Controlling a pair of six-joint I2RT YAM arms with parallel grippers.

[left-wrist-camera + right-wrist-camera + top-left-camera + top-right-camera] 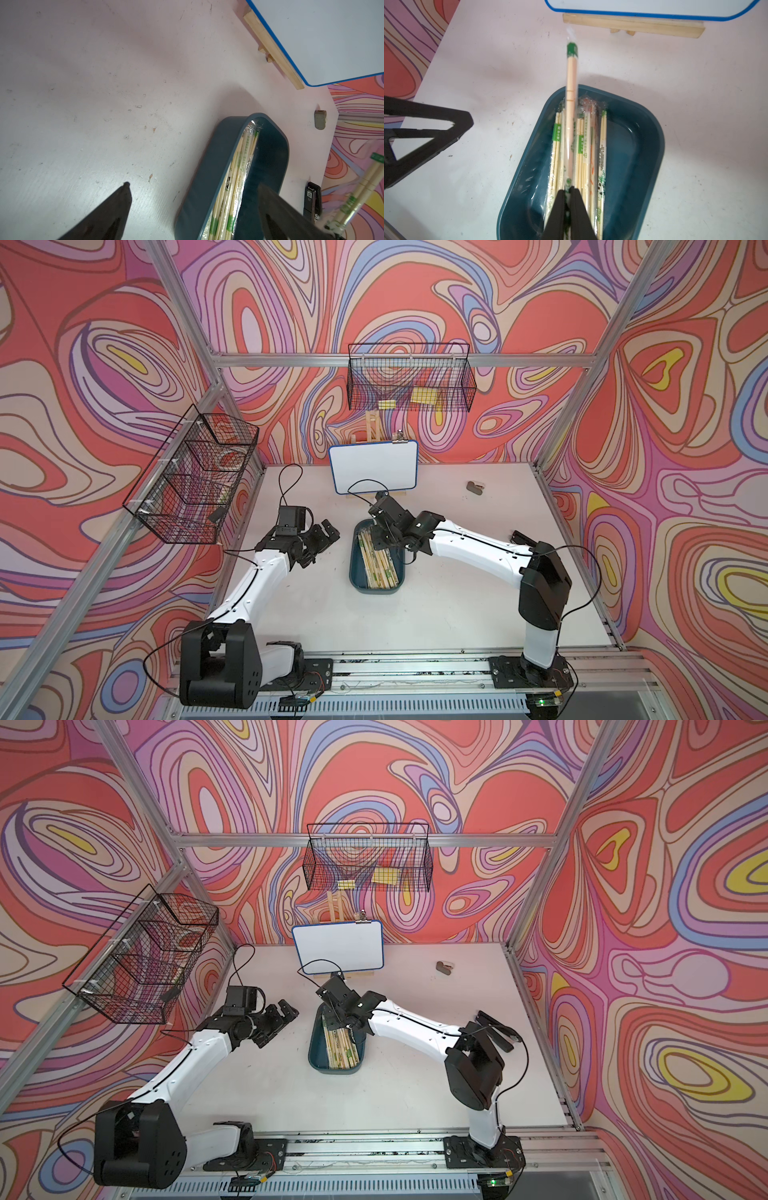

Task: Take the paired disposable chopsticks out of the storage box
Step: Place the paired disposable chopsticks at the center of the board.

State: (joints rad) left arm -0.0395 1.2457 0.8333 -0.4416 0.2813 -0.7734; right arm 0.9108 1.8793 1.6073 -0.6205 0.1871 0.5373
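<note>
The storage box (354, 568) (315, 1052) is a dark teal tray mid-table, holding a bundle of sleeved paired disposable chopsticks (376, 562) (338, 1048) (586, 145) (234, 187). My right gripper (568, 188) (380, 539) (332, 1021) hangs over the box (633, 155), shut on one green-marked pair (571, 87). That pair is lifted above the bundle, with its far end reaching past the box's back rim. The same pair shows blurred (361, 191) in the left wrist view. My left gripper (193, 185) (322, 537) (282, 1017) stands open and empty, just left of the box (209, 176).
A whiteboard on a wooden easel (373, 466) stands right behind the box. A small grey object (473, 487) lies at the back right, and a black stapler-like item (523, 539) by the right arm. Black wire baskets hang on the back wall (409, 381) and the left wall (191, 485).
</note>
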